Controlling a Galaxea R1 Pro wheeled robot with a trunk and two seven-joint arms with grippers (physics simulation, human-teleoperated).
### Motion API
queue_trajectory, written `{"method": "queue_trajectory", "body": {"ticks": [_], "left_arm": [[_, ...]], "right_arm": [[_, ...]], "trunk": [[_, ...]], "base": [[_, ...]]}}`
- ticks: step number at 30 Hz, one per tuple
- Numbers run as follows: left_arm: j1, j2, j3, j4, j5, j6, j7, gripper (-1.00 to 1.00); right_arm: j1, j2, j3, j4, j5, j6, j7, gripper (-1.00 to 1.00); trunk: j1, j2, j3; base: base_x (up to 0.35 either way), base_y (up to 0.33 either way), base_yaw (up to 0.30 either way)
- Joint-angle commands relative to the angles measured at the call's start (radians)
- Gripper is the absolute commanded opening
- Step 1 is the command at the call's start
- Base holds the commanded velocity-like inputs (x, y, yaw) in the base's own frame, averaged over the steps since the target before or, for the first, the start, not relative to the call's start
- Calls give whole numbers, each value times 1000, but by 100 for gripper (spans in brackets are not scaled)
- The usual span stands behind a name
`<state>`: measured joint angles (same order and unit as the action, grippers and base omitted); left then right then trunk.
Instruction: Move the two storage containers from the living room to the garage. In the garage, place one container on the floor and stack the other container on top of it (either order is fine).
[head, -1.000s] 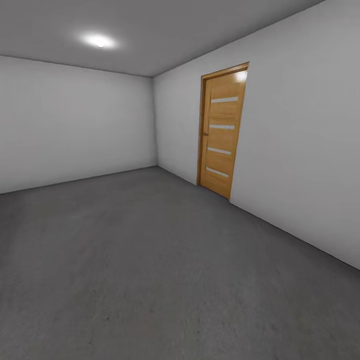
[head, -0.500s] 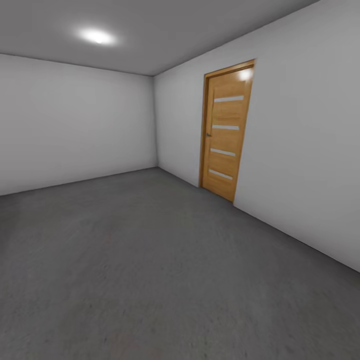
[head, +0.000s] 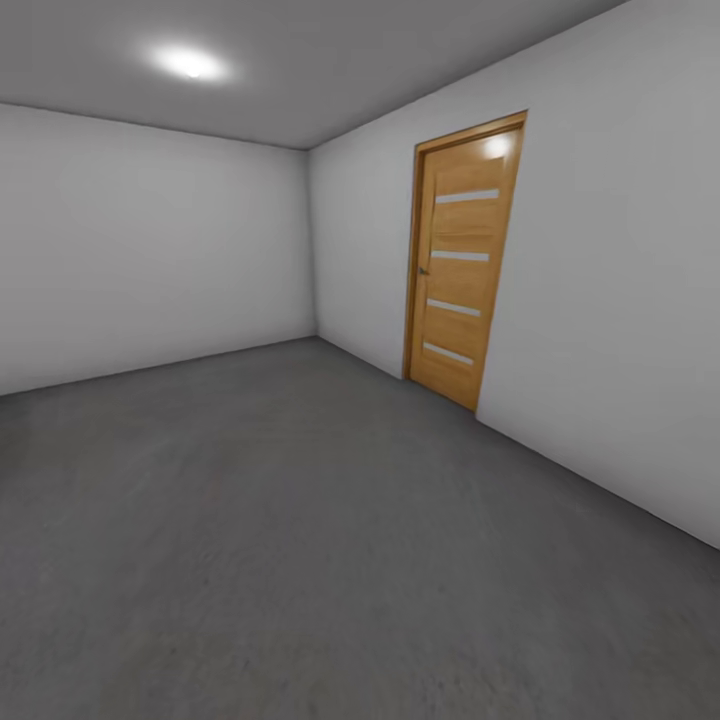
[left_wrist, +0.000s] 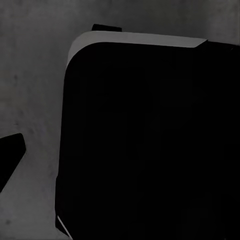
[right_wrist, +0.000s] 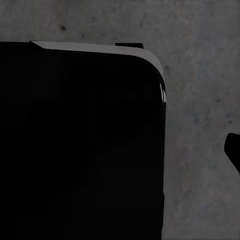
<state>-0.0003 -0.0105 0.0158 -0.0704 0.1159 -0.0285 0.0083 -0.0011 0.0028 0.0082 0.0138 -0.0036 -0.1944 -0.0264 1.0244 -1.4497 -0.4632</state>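
I am in the garage, a bare room with a dark grey concrete floor (head: 300, 520) and plain pale grey walls. The two storage containers are out of view. The left wrist view looks down on the floor (left_wrist: 30, 75) beside my black base (left_wrist: 145, 140), with one dark fingertip (left_wrist: 10, 155) at the frame's edge. The right wrist view has the same base (right_wrist: 80, 145) over the floor (right_wrist: 200, 100), and a dark fingertip (right_wrist: 234, 150) just enters at the edge. Whether either gripper is open or shut is unclear.
A shut light-wood door (head: 462, 265) with several pale horizontal strips stands in the right wall (head: 620, 300). The far wall (head: 150, 250) meets it at a corner. A ceiling light (head: 188, 62) glows at upper left. Open floor stretches ahead.
The whole head view has shifted: the door now sits a little further right and looks slightly larger, so the camera has moved forward. Nothing in the room itself has moved.
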Motion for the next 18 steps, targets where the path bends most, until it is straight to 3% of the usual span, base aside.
{"method": "queue_trajectory", "body": {"ticks": [1, 18], "left_arm": [[0, 0, 1, 0, 9, -2, 1, 100], [0, -1, 0, 0, 8, -1, 1, 100]], "right_arm": [[0, 0, 1, 1, 0, -5, -3, 100], [0, 0, 1, 1, -1, -5, -3, 100]], "trunk": [[1, 0, -1], [1, 0, -1]], "base": [[325, 94, 0], [325, 94, 0]]}}
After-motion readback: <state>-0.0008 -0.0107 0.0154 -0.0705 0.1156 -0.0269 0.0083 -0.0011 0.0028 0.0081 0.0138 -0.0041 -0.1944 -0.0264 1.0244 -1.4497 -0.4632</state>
